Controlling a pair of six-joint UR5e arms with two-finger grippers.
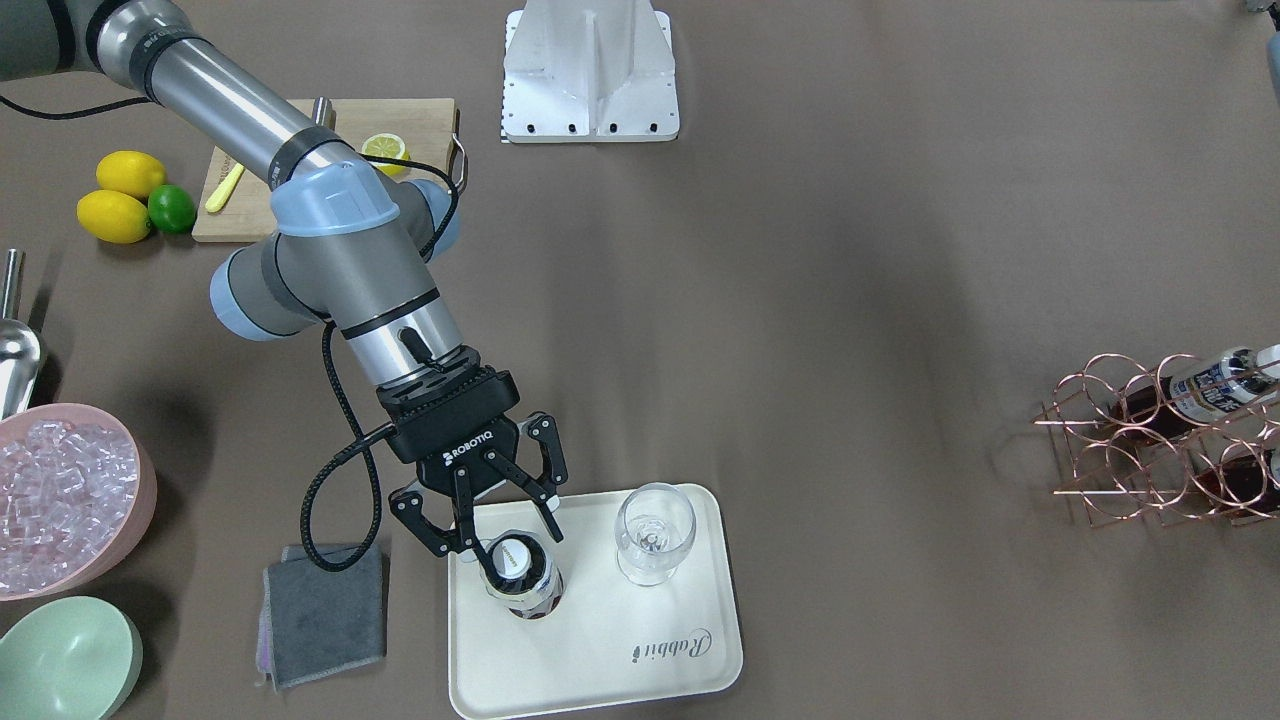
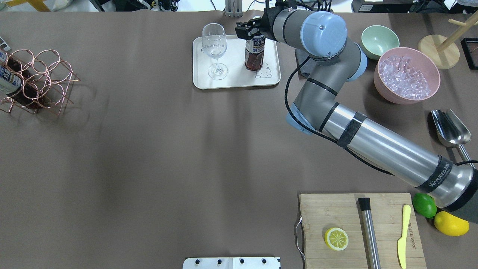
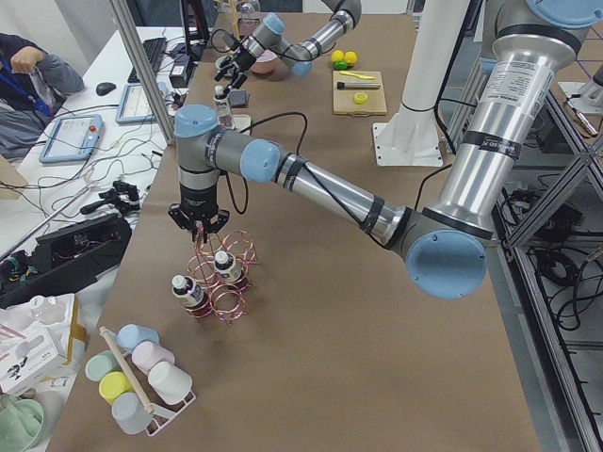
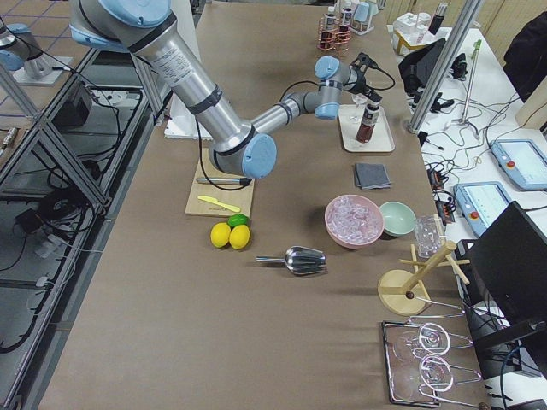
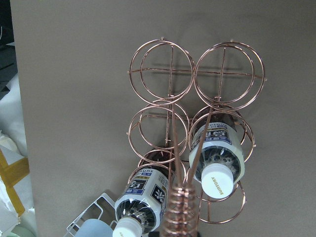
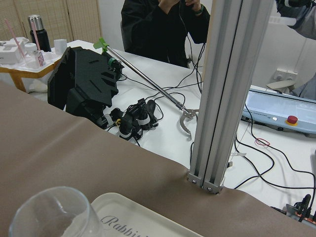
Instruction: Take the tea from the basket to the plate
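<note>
One tea bottle stands upright on the cream plate, beside a stemmed glass. My right gripper is open, its fingers spread on either side of the bottle's white cap. In the overhead view the gripper is at the top of the bottle on the plate. Two more tea bottles stand in the copper basket. My left gripper hangs just above the basket; it is mostly closed.
A pink bowl of ice, a mint bowl and a grey cloth lie by the plate. A cutting board with a lemon half, two lemons, a lime and a metal scoop are nearby.
</note>
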